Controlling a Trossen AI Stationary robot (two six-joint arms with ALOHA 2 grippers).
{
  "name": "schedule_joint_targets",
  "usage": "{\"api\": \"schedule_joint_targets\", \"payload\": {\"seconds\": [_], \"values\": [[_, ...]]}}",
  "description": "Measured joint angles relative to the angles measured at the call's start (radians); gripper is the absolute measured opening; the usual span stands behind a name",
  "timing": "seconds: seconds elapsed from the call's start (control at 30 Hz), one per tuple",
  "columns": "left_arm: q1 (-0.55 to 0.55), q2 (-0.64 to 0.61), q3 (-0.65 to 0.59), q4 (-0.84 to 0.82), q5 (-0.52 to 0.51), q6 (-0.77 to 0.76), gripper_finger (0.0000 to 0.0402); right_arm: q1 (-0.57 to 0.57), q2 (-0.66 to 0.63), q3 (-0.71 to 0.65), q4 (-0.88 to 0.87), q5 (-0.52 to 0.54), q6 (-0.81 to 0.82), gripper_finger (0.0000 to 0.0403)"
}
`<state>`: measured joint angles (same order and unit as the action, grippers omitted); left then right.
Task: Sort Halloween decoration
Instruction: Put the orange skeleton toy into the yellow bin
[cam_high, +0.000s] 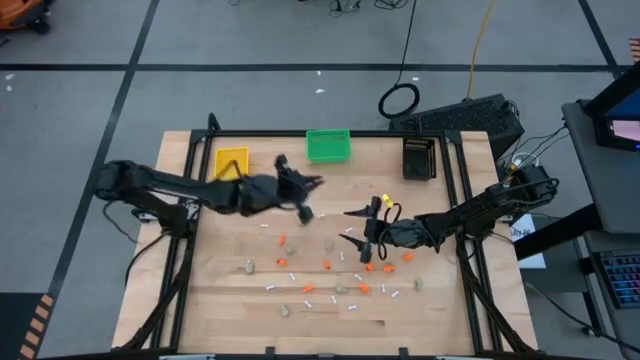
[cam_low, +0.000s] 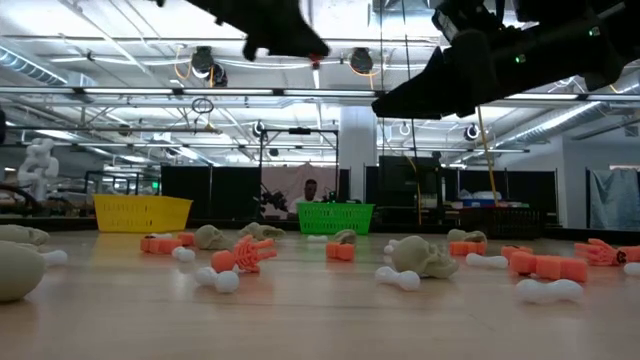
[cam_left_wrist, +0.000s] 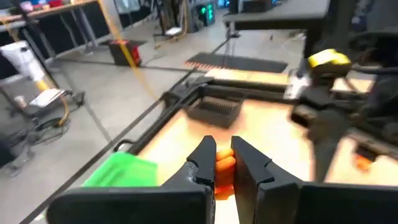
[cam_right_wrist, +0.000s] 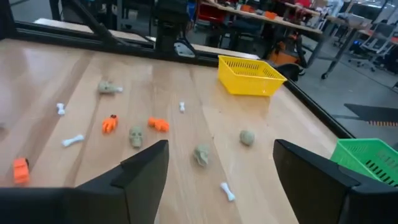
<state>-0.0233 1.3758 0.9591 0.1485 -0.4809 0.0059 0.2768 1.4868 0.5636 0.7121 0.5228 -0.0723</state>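
- Left gripper (cam_left_wrist: 224, 163): fingers pinched nearly shut on a small orange piece (cam_left_wrist: 224, 171), carried above the table between the yellow bin (cam_high: 231, 162) and the green bin (cam_high: 328, 145). The left wrist view shows the orange bit wedged between my two fingertips, with the green bin's corner off to the left.
- Right gripper (cam_right_wrist: 221, 171): jaws spread wide, nothing in them. It hangs over the back edge of the scatter, tips pointed across the table.
- Step in hand: left arm is in transit with one orange piece, heading for a bin. Which bin takes orange I can't tell.
- Rest of the decoration is still spread over the front half of the wooden table (cam_high: 440, 310): orange bits (cam_high: 364, 289), beige-grey skull-like lumps (cam_right_wrist: 201, 154), white bones (cam_right_wrist: 73, 140). Sorting looks barely started.
- Black bin (cam_high: 418, 158) sits at the far right corner, well apart from both grippers.
- Next, left: get over the right bin's mouth, then open.
- Next, right: pick one target, drop straight down and straddle it. Pieces are tiny and lie close together, so there's a risk of nudging neighbours.
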Motion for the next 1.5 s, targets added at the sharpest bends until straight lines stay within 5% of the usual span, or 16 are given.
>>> {"api": "schedule_joint_targets", "payload": {"seconds": [0.3, 0.63, 1.13, 1.5], "values": [[0.148, -0.291, -0.001, -0.575, -0.052, -0.088, 0.0021, 0.0, 0.0, 0.0, -0.082, -0.003, 0.05, 0.0272], [0.312, -0.496, -0.181, -0.69, -0.08, -0.148, 0.0021, -0.007, 0.0, 0.0, -0.03, -0.001, 0.008, 0.0272], [0.594, -0.48, -0.392, -0.673, -0.027, -0.323, 0.0021, -0.036, 0.0, 0.0, -0.051, -0.001, 0.007, 0.0272], [0.695, -0.297, -0.406, -0.619, 0.101, -0.342, 0.0041, -0.036, 0.0, 0.0, -0.051, 0.0, 0.026, 0.0272]]}}
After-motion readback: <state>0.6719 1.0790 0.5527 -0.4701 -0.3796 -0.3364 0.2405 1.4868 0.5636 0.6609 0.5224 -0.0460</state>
